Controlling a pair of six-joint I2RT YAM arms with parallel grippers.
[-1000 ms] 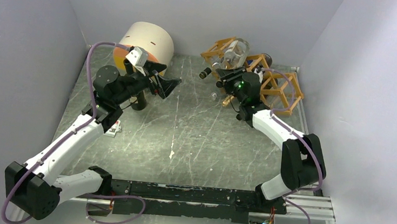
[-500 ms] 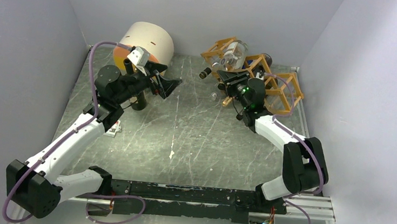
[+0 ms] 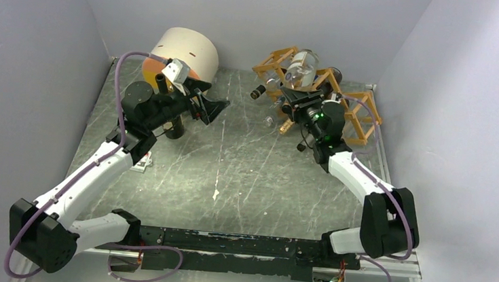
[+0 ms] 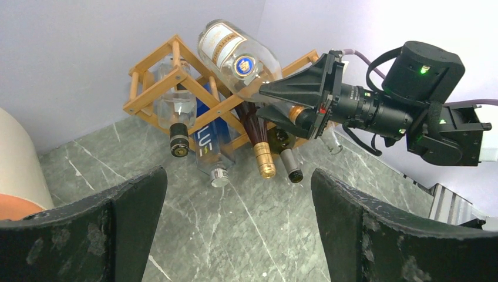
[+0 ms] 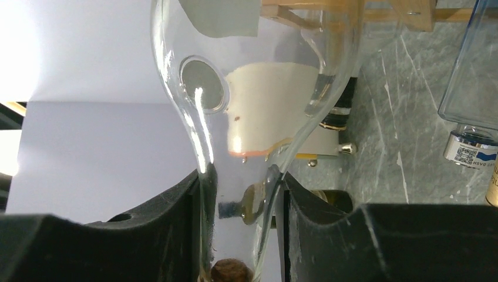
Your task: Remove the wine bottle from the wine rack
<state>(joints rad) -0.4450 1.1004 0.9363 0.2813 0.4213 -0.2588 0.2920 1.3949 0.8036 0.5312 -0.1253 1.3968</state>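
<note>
Your left gripper (image 3: 212, 107) hangs wide and empty over the bench (image 3: 231, 167); your right gripper (image 4: 282, 97) clamps the neck of the bottle (image 4: 235, 53), which lies tilted atop the rack (image 4: 154, 88). Draw it out along its own axis, clear of the other bottles (image 4: 258, 138). You cannot tell whether its body touches the rack, and the right wrist view mostly cuts off its cap.

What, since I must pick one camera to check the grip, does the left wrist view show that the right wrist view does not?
Left wrist only: much of the rack, the other bottles in it, and the right arm reaching in. Right wrist only: its fingers shut on the neck of the clear bottle, close up. Both: that bottle, some rack sticks, the table.
</note>
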